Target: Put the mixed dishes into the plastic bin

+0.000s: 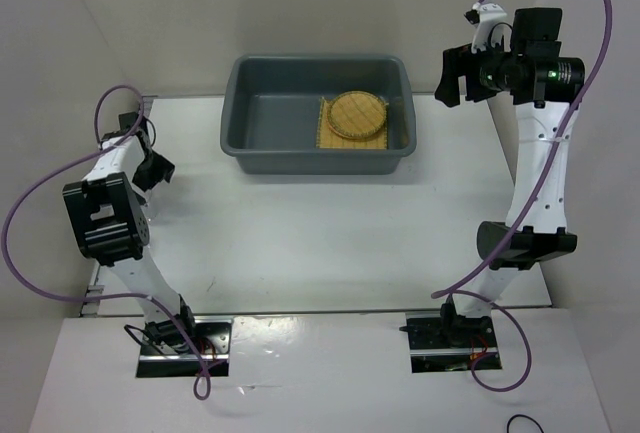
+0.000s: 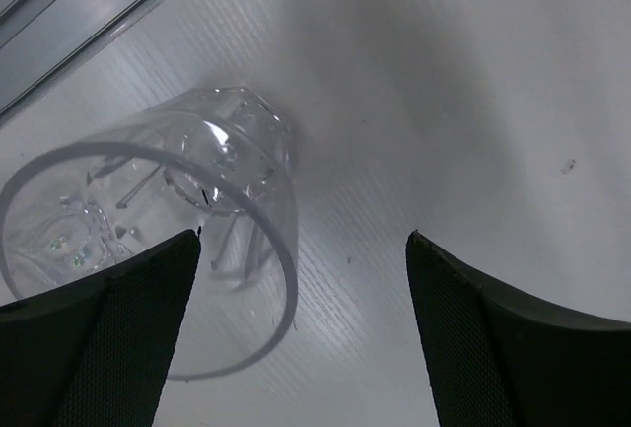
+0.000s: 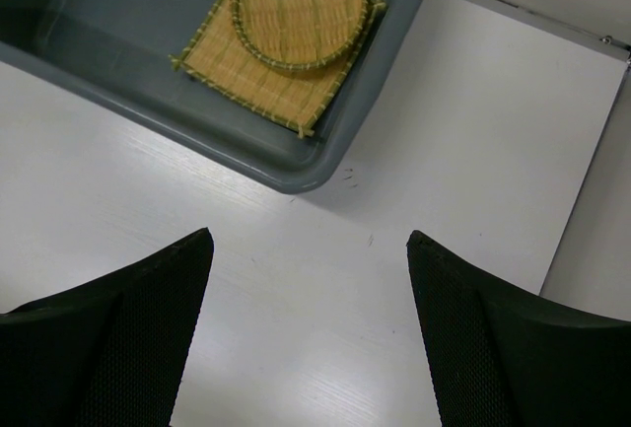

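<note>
One clear faceted cup (image 2: 163,215), round woven disc (image 3: 299,8) atop yellow mat (image 3: 232,64)

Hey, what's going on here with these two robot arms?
The arms are loading dishes into the grey bin. A woven mat with a round woven disc on top already lies inside. The left hand, open, hovers over a clear cup standing upright on the table, not gripping it. The right hand is open and empty near the bin.

White table (image 1: 330,243) with an aluminium rail (image 2: 69,13) along one edge.
</note>
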### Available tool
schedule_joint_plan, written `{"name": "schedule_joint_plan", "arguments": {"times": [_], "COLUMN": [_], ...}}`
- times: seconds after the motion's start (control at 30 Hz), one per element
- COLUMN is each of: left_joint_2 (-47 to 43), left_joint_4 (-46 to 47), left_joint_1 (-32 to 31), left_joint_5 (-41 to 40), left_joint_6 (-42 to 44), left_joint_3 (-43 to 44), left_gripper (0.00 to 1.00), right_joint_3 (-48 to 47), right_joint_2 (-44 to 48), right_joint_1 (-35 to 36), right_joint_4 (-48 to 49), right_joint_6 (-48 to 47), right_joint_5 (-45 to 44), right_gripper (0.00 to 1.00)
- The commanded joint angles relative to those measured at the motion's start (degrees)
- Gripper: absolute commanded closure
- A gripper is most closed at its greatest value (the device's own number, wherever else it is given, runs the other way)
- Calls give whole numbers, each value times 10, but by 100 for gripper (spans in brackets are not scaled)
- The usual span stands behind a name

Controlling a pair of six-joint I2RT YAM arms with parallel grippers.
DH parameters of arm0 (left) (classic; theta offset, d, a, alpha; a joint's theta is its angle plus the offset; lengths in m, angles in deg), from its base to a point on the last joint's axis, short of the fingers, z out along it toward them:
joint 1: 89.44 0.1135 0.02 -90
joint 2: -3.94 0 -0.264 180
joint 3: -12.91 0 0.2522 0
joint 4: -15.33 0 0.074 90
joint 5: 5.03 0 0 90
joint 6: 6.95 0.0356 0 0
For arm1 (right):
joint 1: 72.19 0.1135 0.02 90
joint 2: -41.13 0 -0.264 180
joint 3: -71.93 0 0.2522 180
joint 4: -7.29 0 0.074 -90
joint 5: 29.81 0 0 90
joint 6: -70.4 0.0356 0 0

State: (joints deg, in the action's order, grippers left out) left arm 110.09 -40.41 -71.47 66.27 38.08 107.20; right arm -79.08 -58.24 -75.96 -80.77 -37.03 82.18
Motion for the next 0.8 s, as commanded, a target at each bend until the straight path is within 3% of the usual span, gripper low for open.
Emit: {"name": "schedule_joint_plan", "arguments": {"times": [0.0,0.13,0.17,0.27,0.37,0.47,0.5,0.53,0.6,0.73,0.77], "left_joint_2": [6,6,6,6,-21,-87,-109,-144,-134,10,80], "left_joint_4": [20,26,26,20,30,118,224,283,395,360,316], "left_joint_1": [10,10,10,10,10,10,10,10,10,-36,-61], "left_joint_5": [13,26,26,26,75,148,219,260,346,477,503], "left_joint_6": [5,5,5,5,5,-15,-23,-45,-75,-55,-31], "left_joint_3": [-15,-20,-20,0,41,59,46,39,55,280,393], "left_gripper": [9,48,75,100,100,100,100,100,100,100,100], "right_joint_3": [2,2,2,2,2,2,2,-4,-4,-4,-4], "right_joint_2": [8,8,8,8,8,3,3,3,3,3,8], "right_joint_1": [3,3,3,3,3,3,3,3,3,3,3], "right_joint_4": [0,0,0,0,0,0,0,0,0,0,0], "right_joint_6": [3,3,3,3,3,3,3,3,3,3,3], "right_joint_5": [-5,-5,-5,-5,-5,1,1,1,1,1,-5], "right_gripper": [16,16,16,16,16,16,16,16,16,16,16]}}
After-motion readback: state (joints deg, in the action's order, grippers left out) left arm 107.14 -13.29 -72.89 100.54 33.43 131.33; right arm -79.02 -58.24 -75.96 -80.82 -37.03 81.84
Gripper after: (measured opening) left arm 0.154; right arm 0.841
